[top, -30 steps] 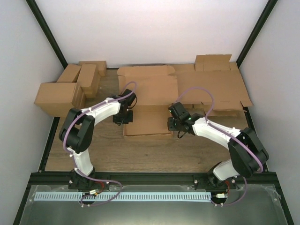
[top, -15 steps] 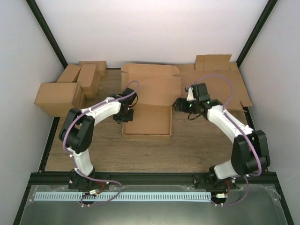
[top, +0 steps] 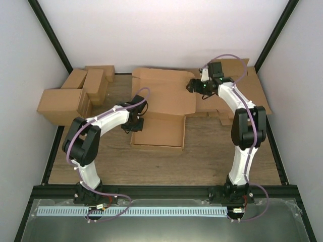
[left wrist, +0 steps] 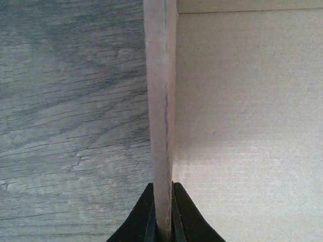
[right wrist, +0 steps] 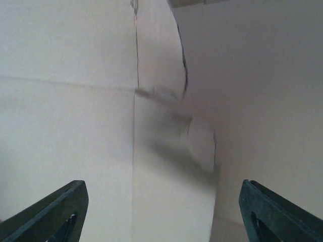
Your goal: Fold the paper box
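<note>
One plain brown creased cardboard box piece [top: 160,132] is recorded at the middle of the grey-brown wooden table [top: 151,164]. It is part-formed: a shallow tray with raised walls lies at the near side, and a wide lid panel with tabbed flaps lies open toward the back wall.

The material is judged light and thin, stiff across each panel but ready to hinge at its creases. The edges are judged liable to be crushed or torn under a hard pinch, and the smooth faces may slip. Hold is best taken on the top edge of an upright wall, or on a free flap edge close to a crease.

The left gripper [top: 133,126] is found closed on the tray's left wall [left wrist: 160,101], with the wall's thin upper edge clamped between the black fingers.

The right gripper [top: 194,85] is found at the far right edge of the lid panel, just beside the layered pile of flat brown cardboard sheets [top: 245,96]. Its fingers are spread wide and nothing is held between them. Contact with the cardboard cannot be confirmed.
</note>
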Controlling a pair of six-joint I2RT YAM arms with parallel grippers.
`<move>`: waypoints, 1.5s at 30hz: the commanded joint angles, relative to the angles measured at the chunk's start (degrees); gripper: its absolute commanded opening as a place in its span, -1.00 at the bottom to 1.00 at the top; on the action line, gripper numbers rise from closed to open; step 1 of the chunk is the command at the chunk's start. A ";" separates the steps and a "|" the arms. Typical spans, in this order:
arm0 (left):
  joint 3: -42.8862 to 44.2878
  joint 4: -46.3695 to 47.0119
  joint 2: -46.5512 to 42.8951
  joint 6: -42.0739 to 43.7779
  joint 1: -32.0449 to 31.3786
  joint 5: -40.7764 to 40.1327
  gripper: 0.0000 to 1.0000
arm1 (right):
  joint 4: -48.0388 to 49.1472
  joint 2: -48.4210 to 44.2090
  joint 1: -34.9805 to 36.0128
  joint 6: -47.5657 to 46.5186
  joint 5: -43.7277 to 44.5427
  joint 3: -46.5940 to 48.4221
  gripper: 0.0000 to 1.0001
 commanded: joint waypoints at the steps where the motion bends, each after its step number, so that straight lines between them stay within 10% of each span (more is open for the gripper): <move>1: -0.94 1.42 -2.23 1.00 -0.30 -0.03 -0.92 | -4.78 6.16 -0.38 -3.50 -0.78 9.34 0.66; 14: -0.57 0.81 -1.76 -0.36 -0.23 -0.03 -0.92 | -7.58 9.24 -0.32 -2.13 -6.56 15.27 -0.27; 22: 1.39 0.08 0.80 -3.53 -0.28 3.47 -0.92 | -6.78 2.20 3.65 -0.17 3.37 10.32 -0.90; 28: 2.51 2.48 2.10 -7.29 -0.27 10.42 -0.87 | -2.27 -2.59 10.90 1.28 19.59 6.92 -0.99; 33: 3.41 3.34 1.78 -9.93 -0.25 12.98 -0.14 | 4.27 -5.79 13.73 0.34 28.65 0.72 -0.99; 45: 3.99 -1.76 -8.79 -12.70 0.30 10.71 0.91 | 18.61 -13.11 13.68 -3.47 32.62 -13.14 -0.99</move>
